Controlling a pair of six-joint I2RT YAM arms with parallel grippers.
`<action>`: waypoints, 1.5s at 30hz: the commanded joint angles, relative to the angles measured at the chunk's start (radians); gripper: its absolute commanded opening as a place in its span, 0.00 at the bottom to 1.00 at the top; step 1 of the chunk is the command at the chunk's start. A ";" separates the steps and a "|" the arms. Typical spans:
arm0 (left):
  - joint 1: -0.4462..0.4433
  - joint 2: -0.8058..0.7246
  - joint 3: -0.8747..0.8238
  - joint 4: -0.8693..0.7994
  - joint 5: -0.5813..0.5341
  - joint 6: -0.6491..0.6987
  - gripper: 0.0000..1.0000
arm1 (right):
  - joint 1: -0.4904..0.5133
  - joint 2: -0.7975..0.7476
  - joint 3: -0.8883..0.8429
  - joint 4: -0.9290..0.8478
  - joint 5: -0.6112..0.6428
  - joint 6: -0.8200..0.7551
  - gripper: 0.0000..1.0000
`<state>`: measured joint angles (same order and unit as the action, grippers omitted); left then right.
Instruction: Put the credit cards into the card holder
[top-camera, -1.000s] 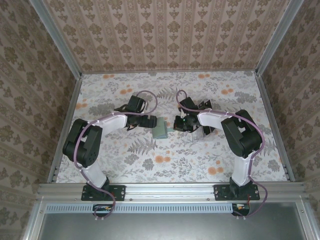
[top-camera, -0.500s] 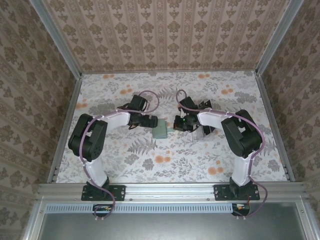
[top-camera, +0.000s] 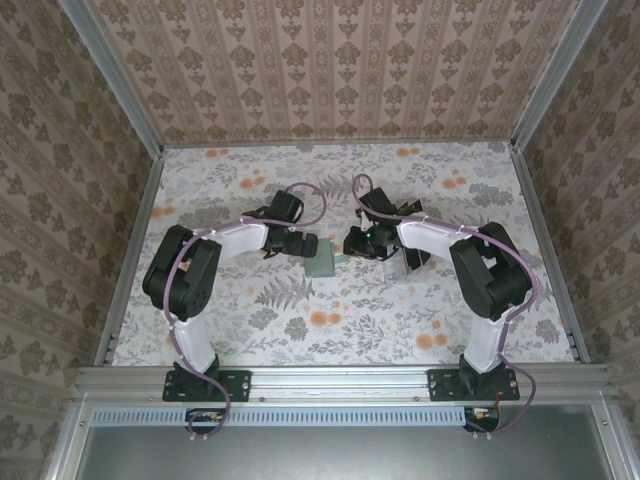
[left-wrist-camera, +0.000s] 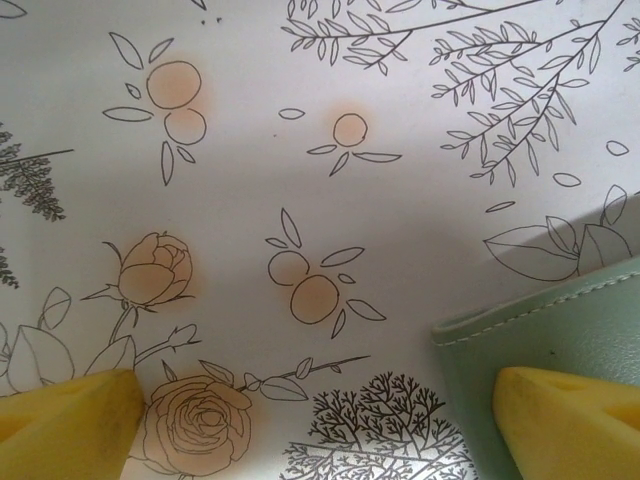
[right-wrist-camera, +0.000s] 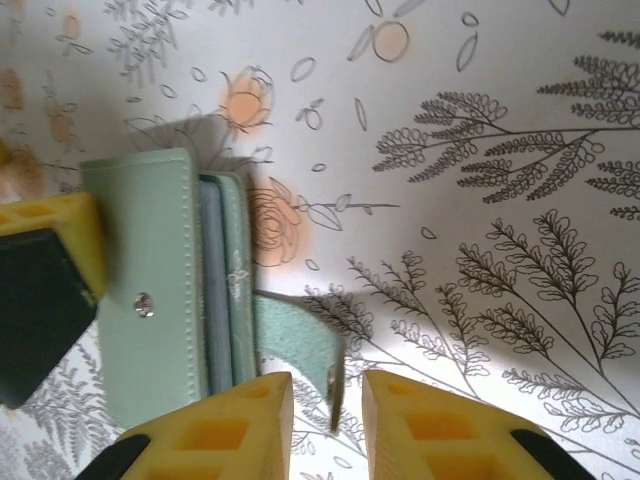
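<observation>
- Left tool (left-wrist-camera: 318, 405) is gaped wide and holds nothing; one finger hangs over a corner of the card holder (left-wrist-camera: 570, 315).
- Card holder lies flat mid-desk (left-wrist-camera: 400, 200) between both tools, strap (right-wrist-camera: 295, 335) undone and trailing sideways.
- Right tool (right-wrist-camera: 327, 385) is parted a crack, with the strap's snap end in the gap; I can't see it pinched.
- I'd pin the holder with the left tool first, else it probably slides.
</observation>
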<state>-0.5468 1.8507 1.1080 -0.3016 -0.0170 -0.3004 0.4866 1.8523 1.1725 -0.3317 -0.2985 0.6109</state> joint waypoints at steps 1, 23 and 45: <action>0.001 0.047 -0.001 -0.048 -0.041 -0.016 1.00 | -0.006 -0.038 0.036 -0.046 0.013 -0.017 0.27; 0.001 0.044 -0.023 -0.027 -0.025 -0.031 1.00 | -0.006 0.014 0.042 -0.066 0.018 -0.025 0.17; -0.008 0.038 0.001 -0.067 -0.022 -0.053 1.00 | -0.005 -0.052 0.016 0.086 -0.129 0.020 0.00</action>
<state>-0.5499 1.8523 1.1088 -0.3031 -0.0235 -0.3202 0.4801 1.8378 1.1900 -0.2958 -0.3717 0.6151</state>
